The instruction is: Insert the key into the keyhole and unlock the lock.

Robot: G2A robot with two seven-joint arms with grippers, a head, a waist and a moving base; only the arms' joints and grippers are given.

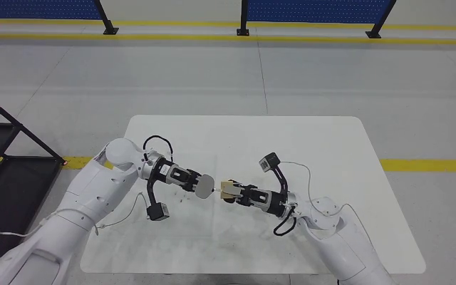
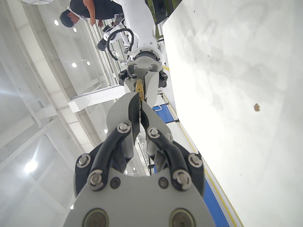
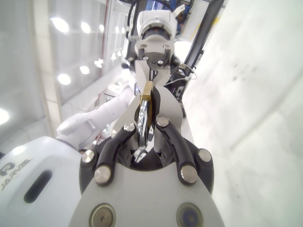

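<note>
Lock [image 3: 146, 91] clamped in right fingers [image 3: 171, 106], key [image 2: 141, 111] pinched in left fingers [image 2: 118, 118], over table [image 1: 320, 142]

A white flat table [image 1: 320, 142] stands on a grey floor [image 1: 214, 78]. Blue fence panels [image 1: 313, 8] stand at 12 o'clock. A yellow floor stripe [image 1: 420, 164] shows at 3 o'clock, a black metal stand [image 1: 21, 189] at 9 o'clock.

The table [image 1: 320, 142] is viewed steeply from above, farther off. The left gripper [image 2: 139, 102] and the right gripper [image 3: 151, 90] are each viewed from close behind, along the fingers, facing the other arm. The lock [image 1: 229, 189] is shared by all views.
</note>
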